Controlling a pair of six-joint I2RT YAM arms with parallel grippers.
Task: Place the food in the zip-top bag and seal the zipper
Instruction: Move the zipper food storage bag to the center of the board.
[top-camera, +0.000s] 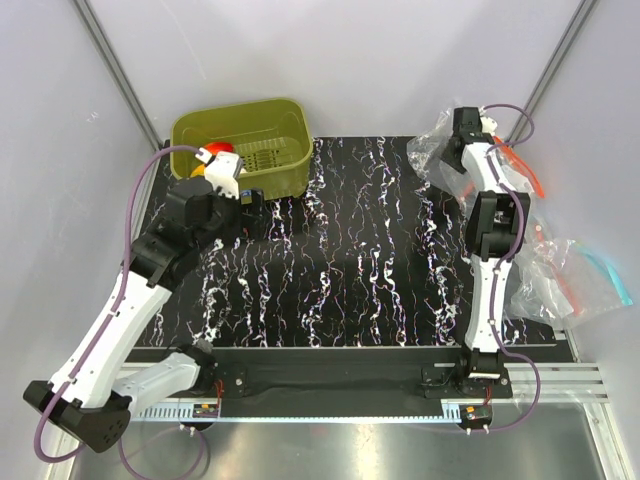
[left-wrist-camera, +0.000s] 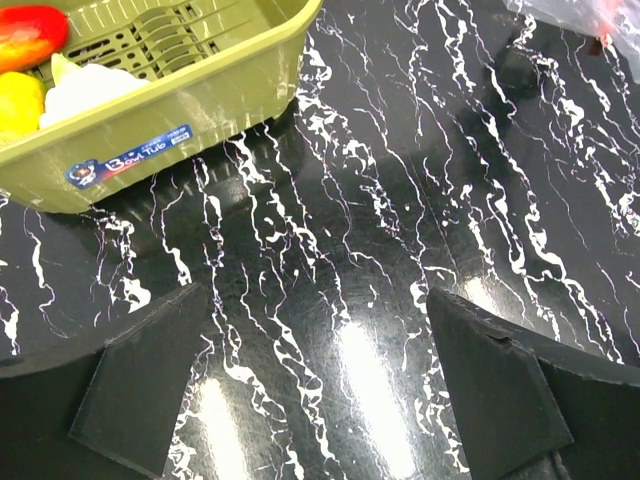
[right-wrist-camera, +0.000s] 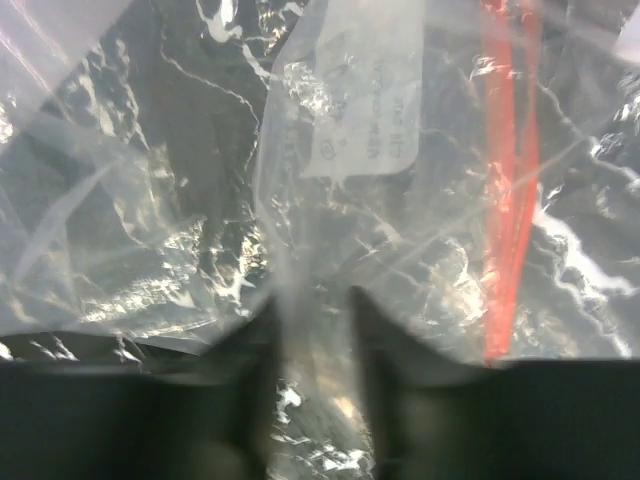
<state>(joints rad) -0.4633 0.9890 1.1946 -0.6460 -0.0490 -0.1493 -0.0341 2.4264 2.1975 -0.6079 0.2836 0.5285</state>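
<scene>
The food lies in the olive-green basket (top-camera: 290, 112): a red tomato (left-wrist-camera: 30, 30), an orange-yellow piece (left-wrist-camera: 18, 105) and a white cauliflower (left-wrist-camera: 85, 88). My left gripper (top-camera: 258, 212) is open and empty, high over the table just in front of the basket; its jaws (left-wrist-camera: 312, 305) stand wide apart. The zip-top bag (top-camera: 432, 150) lies crumpled at the back right, with its red zipper (top-camera: 520, 165) to the right. My right gripper (top-camera: 456, 140) is on it. In the right wrist view the jaws (right-wrist-camera: 312, 300) are drawn close on a fold of the bag (right-wrist-camera: 150, 200), beside the white label (right-wrist-camera: 365, 100) and zipper (right-wrist-camera: 505, 200).
Other clear bags (top-camera: 560, 275) lie piled at the right table edge, one with a light-blue strip (top-camera: 605, 268). The basket wall (left-wrist-camera: 200, 100) carries a blue sticker. Grey walls with metal struts close in the back and sides.
</scene>
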